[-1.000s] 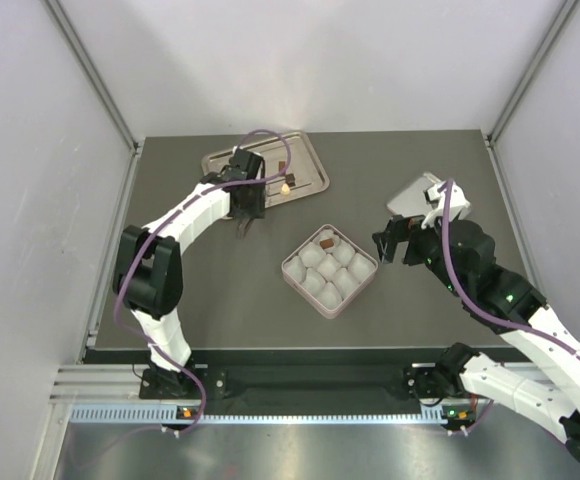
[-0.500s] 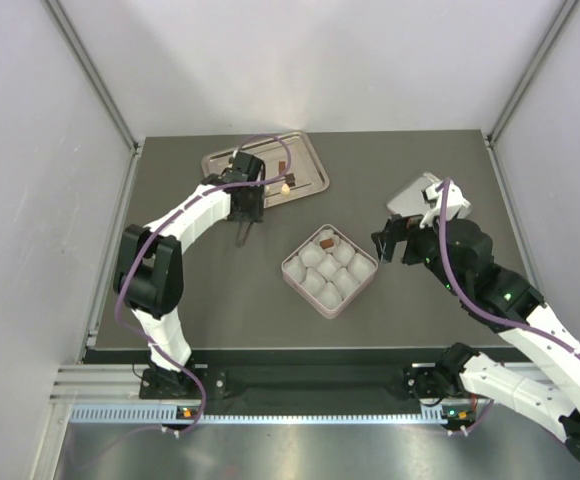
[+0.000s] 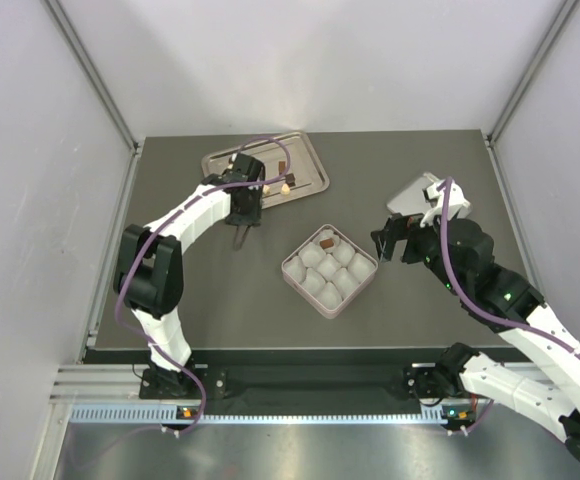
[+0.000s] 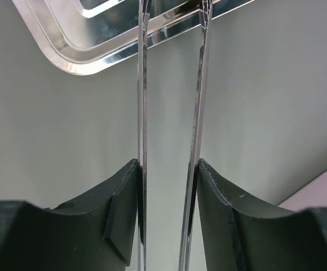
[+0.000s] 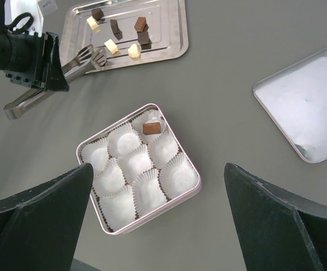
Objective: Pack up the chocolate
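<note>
Several small chocolate pieces, dark brown and cream-white (image 5: pixel 111 46), lie on the silver tray (image 3: pixel 310 160) at the back left. One brown piece (image 5: pixel 151 128) sits in a corner cup of the pink box (image 3: pixel 295 280); it also shows in the top view (image 3: pixel 326 243). My left gripper (image 3: pixel 247 203) is shut on metal tongs (image 4: pixel 142 113), whose tips reach the tray's near rim (image 4: pixel 84 56). My right gripper (image 5: pixel 158 169) is open and empty, held above the box's right side (image 3: pixel 382 245).
The box's other paper cups (image 5: pixel 135 164) are white and empty. A second shallow silver tray (image 5: pixel 307 104) lies at the right, behind my right arm (image 3: pixel 415 195). Grey walls enclose the dark table (image 3: pixel 190 310) on three sides.
My left wrist has turned a little with the tongs by the tray's near edge. The right arm has hardly moved.
</note>
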Motion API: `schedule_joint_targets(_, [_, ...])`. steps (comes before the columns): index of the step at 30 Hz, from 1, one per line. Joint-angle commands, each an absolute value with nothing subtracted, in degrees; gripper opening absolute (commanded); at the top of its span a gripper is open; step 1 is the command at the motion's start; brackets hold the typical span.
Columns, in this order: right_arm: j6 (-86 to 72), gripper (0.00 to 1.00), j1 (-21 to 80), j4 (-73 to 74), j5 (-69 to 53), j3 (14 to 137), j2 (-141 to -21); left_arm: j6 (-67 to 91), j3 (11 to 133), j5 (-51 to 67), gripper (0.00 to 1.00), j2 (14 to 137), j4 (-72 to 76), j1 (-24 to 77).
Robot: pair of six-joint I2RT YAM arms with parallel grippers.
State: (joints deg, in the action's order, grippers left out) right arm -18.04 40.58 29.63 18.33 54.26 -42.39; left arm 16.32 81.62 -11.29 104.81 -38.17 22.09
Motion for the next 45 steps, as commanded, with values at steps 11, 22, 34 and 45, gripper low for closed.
schedule_joint_targets(11, [-18.3, 1.00, 40.0, 27.2, 18.4, 54.8, -41.0, 13.5, 88.8, -12.0, 0.36, 104.6, -40.6, 21.7])
schedule_joint_targets(22, [-18.1, 1.00, 40.0, 28.1, 18.9, 56.2, -40.9, 10.3, 91.6, -0.3, 0.31, 96.4, -41.1, 25.5])
schedule_joint_targets(34, [-19.0, 1.00, 40.0, 29.2, 20.5, 56.3, -39.5, 16.2, 79.2, 3.2, 0.32, 86.5, -36.8, 41.7])
schedule_joint_targets(45, [-19.1, 1.00, 40.0, 30.1, 21.1, 56.2, -38.3, 17.3, 76.0, 0.5, 0.33, 90.3, -34.4, 49.4])
